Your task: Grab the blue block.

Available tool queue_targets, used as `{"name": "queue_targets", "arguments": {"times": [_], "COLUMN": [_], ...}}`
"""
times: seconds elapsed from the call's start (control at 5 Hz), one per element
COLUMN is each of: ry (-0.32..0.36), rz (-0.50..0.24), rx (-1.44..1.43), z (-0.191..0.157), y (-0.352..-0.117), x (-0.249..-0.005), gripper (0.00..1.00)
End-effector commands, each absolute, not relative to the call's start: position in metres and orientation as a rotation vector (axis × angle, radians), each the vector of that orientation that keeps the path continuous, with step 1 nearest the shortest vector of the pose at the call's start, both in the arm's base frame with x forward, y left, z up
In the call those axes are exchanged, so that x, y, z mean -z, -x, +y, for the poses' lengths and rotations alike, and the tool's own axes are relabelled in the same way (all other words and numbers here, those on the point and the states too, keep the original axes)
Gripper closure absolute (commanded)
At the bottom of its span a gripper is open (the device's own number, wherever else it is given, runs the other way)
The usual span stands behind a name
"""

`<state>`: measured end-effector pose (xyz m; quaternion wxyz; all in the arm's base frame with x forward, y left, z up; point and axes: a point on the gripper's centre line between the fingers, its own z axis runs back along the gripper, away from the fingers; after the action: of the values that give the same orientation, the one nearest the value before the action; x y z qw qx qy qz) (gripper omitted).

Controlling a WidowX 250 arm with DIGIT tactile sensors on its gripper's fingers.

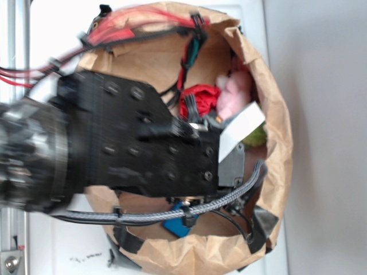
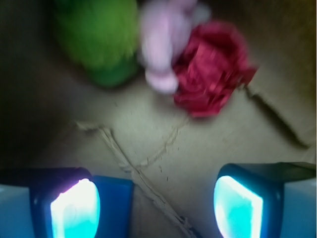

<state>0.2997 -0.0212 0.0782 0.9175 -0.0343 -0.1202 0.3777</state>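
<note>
Fingers (image 2: 156,203) spread apart, blue block (image 2: 114,196) below one inside the paper bag (image 1: 275,103)

Blurred green ball (image 2: 99,37), pink plush (image 2: 163,42), red wrinkled ball (image 2: 210,74) on brown paper floor (image 2: 198,148); gripper (image 2: 156,206) fingers spread, blue block (image 2: 115,201) beside left finger

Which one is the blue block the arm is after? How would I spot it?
Look inside the brown paper bag. Under the black arm, near the bag's lower edge, lies the blue block. It is flat, smooth and bright blue, unlike the crinkled red ball, fuzzy green ball and pink toy.
</note>
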Motion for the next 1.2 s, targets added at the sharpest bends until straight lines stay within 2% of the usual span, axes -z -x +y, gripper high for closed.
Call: {"name": "queue_targets", "arguments": {"times": [0.0, 0.4, 0.8, 1.0], "ry": [0.130, 0.139, 0.170, 0.145], "rz": [-0.231, -0.187, -0.186, -0.213], "rx": [-0.734, -0.705, -0.812, -0.822], "z": [-0.046, -0.077, -0.086, -0.091], "y": [-0.299, -0.290, -0.314, -0.323], "x": [-0.083, -0.073, -0.081, -0.074], "gripper": [0.00, 0.00, 0.00, 0.00]}}
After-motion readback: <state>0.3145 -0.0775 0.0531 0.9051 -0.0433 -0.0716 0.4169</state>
